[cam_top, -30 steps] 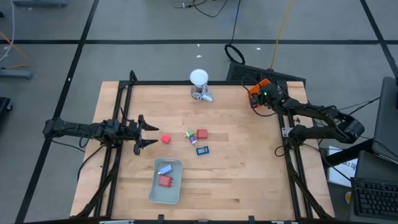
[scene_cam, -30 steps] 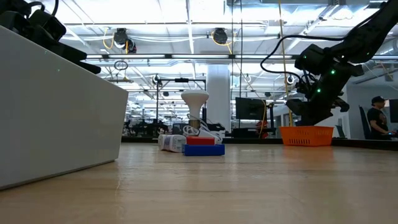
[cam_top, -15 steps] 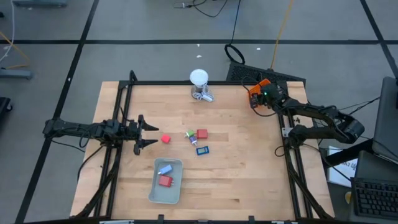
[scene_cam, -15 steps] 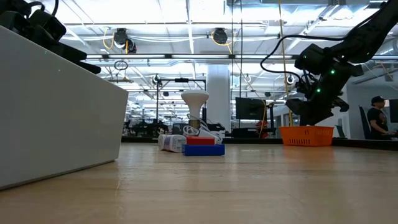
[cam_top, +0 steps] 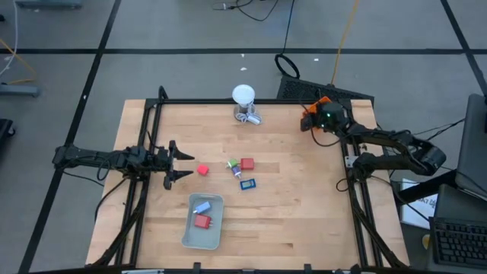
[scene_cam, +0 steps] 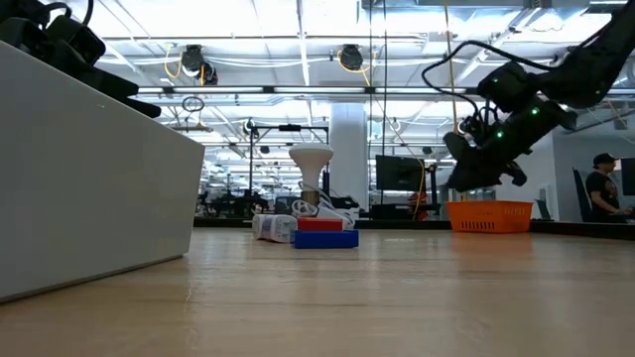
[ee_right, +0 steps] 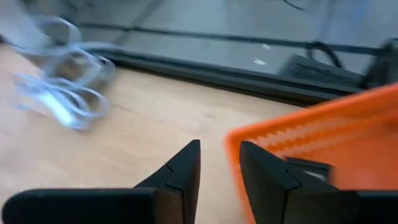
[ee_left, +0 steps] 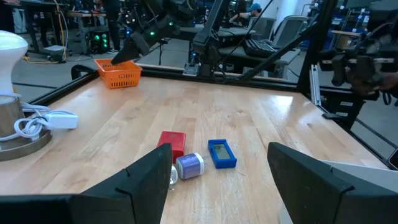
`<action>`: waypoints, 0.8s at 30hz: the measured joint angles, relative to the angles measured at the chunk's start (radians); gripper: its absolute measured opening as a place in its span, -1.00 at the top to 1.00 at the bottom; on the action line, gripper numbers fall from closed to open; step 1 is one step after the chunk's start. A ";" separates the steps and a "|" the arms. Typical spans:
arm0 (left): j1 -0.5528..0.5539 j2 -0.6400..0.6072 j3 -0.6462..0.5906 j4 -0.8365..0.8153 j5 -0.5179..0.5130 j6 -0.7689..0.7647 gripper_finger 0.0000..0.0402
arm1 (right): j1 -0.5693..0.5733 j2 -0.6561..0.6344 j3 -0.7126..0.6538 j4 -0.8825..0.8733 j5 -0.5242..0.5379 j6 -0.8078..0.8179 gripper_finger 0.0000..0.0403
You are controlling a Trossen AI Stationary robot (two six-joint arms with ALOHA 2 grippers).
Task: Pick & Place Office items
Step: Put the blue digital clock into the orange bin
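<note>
Left tool [cam_top: 179,162] hovers high, fingers spread wide; right tool [cam_top: 307,122] hangs raised, tilted down, fingers nearly together

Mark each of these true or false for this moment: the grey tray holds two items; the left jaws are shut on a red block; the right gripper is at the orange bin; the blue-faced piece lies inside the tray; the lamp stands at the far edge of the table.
1. The grey tray holds two items. True: a light-blue piece and a red block.
2. The left gripper is shut on a red block. False: its jaws are open and empty.
3. The right gripper is at the orange bin. True.
4. The blue-faced piece lies in the tray. False: it lies on the table.
5. The white ball-topped lamp stands at the far edge. True.
</note>
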 joint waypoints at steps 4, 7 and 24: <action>0.000 0.000 0.000 0.000 0.000 0.000 -0.34 | 0.031 0.000 -0.074 0.193 -0.089 0.025 0.48; 0.000 0.000 0.000 0.000 0.000 0.000 -0.34 | 0.073 0.000 -0.122 0.324 -0.164 0.026 0.48; 0.000 0.000 0.000 0.000 0.000 0.000 -0.34 | 0.554 0.000 -0.162 0.546 -0.259 0.022 0.48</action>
